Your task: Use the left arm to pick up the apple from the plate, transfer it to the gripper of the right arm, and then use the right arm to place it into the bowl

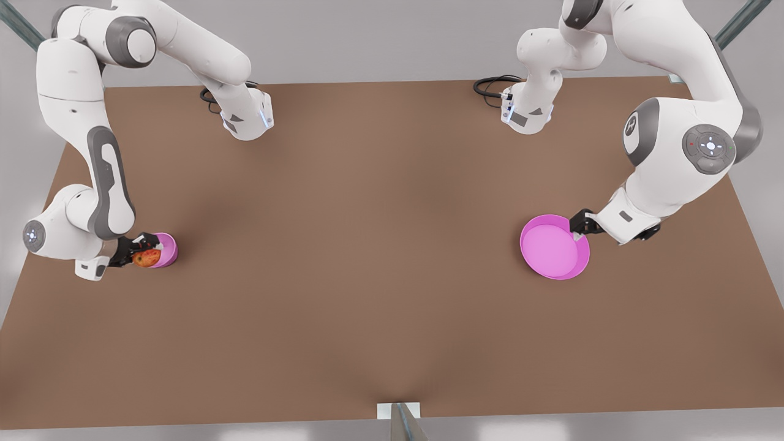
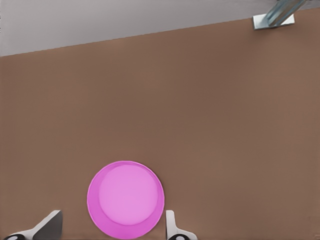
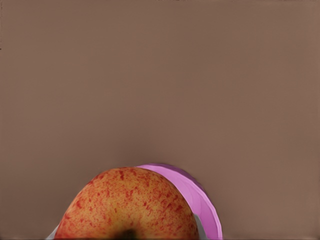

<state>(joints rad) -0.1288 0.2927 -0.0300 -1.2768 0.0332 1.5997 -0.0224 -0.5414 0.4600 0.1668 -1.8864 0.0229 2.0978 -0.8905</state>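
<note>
The right gripper (image 1: 142, 252) grips the apple (image 1: 147, 257) at the bowl (image 1: 166, 250) — only the release remains. The left gripper (image 1: 580, 228) waits spread above the bare plate (image 1: 554, 247).

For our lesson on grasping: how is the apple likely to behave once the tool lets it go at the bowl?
The apple is round, so it may roll if it lands off the bowl. It looks narrower than the bowl, so it should settle inside. The right tool grips it; its skin looks smooth, possibly slippery.
</note>
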